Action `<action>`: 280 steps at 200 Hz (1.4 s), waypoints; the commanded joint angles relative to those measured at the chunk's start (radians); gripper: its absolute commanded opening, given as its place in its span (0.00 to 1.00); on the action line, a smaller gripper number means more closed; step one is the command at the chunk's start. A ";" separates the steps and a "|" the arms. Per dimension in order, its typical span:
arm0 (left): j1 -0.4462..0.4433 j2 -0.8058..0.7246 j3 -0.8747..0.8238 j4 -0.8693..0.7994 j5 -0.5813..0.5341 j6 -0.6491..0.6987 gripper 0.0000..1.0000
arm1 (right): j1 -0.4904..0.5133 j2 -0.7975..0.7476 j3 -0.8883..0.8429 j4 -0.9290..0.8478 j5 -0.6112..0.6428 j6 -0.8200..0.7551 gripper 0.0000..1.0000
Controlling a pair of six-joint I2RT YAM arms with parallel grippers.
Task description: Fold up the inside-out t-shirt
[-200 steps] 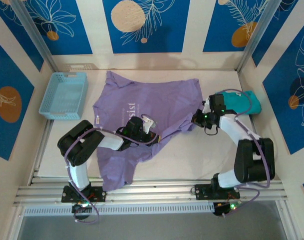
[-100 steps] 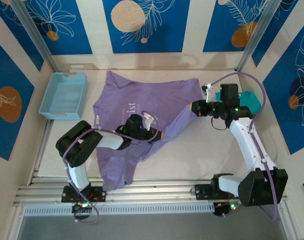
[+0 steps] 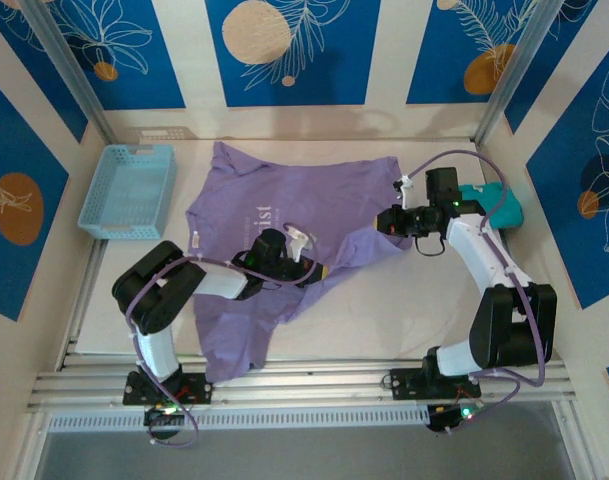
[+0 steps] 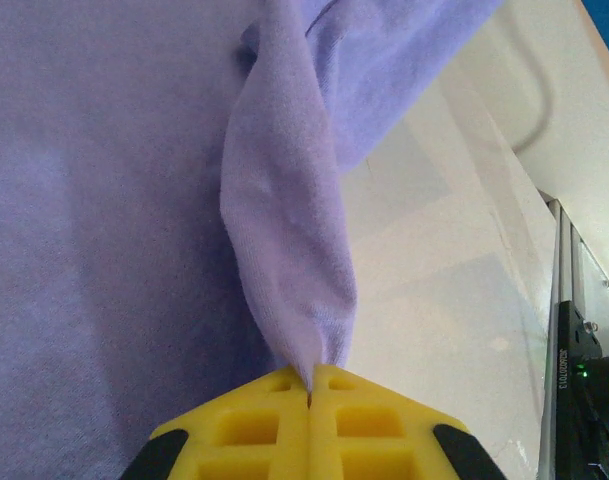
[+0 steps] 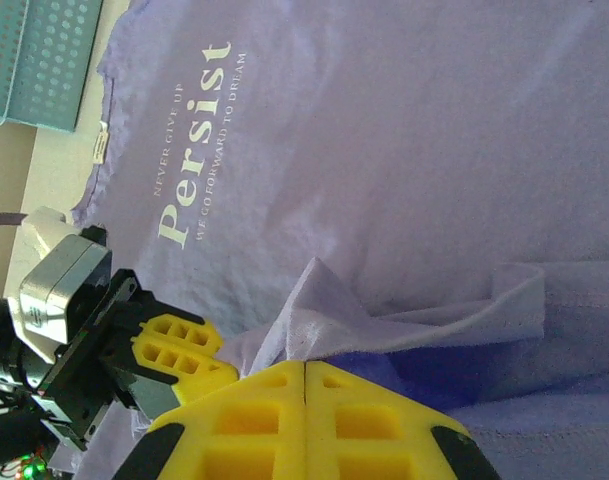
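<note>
Both left fingers (image 4: 296,392) and right fingers (image 5: 292,385) clamp t-shirt (image 3: 304,190) folds — edges hidden.

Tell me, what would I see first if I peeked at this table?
A big lavender t-shirt sprawls across the middle of the table, with the white word Persist printed on it. Both yellow-fingered grippers pinch it: the left gripper on its near side, the right gripper at its right edge.
</note>
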 commanded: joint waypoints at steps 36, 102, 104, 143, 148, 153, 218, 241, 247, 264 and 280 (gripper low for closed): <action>-0.026 -0.033 0.029 -0.060 0.013 0.055 0.08 | -0.031 -0.074 -0.029 -0.023 0.088 0.107 0.00; -0.027 -0.430 -0.074 -0.564 -0.273 0.151 0.54 | -0.135 -0.165 -0.067 0.016 0.235 0.179 0.00; -0.027 -0.447 -0.080 -0.591 -0.293 0.148 0.54 | -0.135 -0.167 -0.068 0.018 0.237 0.179 0.00; 0.081 -0.765 -0.222 -0.970 -0.522 0.010 0.66 | -0.124 -0.176 -0.106 0.077 0.211 0.202 0.00; 0.114 -0.782 -0.232 -0.969 -0.506 0.003 0.66 | -0.121 -0.175 -0.110 0.083 0.215 0.203 0.00; 0.144 -0.786 -0.235 -0.961 -0.487 -0.004 0.66 | -0.119 -0.174 -0.114 0.088 0.220 0.204 0.00; 0.259 -0.311 0.005 -0.736 -0.386 0.003 0.65 | -0.155 -0.161 -0.119 0.101 0.232 0.203 0.00; 0.269 -0.138 0.133 -0.734 -0.371 0.024 0.65 | -0.174 -0.156 -0.115 0.105 0.237 0.201 0.00; 0.270 -0.100 0.166 -0.737 -0.366 0.030 0.65 | -0.180 -0.153 -0.114 0.106 0.235 0.200 0.00; 0.272 -0.011 0.258 -0.756 -0.365 0.049 0.65 | -0.196 -0.146 -0.112 0.113 0.229 0.203 0.00; 0.273 0.070 0.371 -0.793 -0.368 0.072 0.65 | -0.206 -0.136 -0.111 0.126 0.226 0.211 0.00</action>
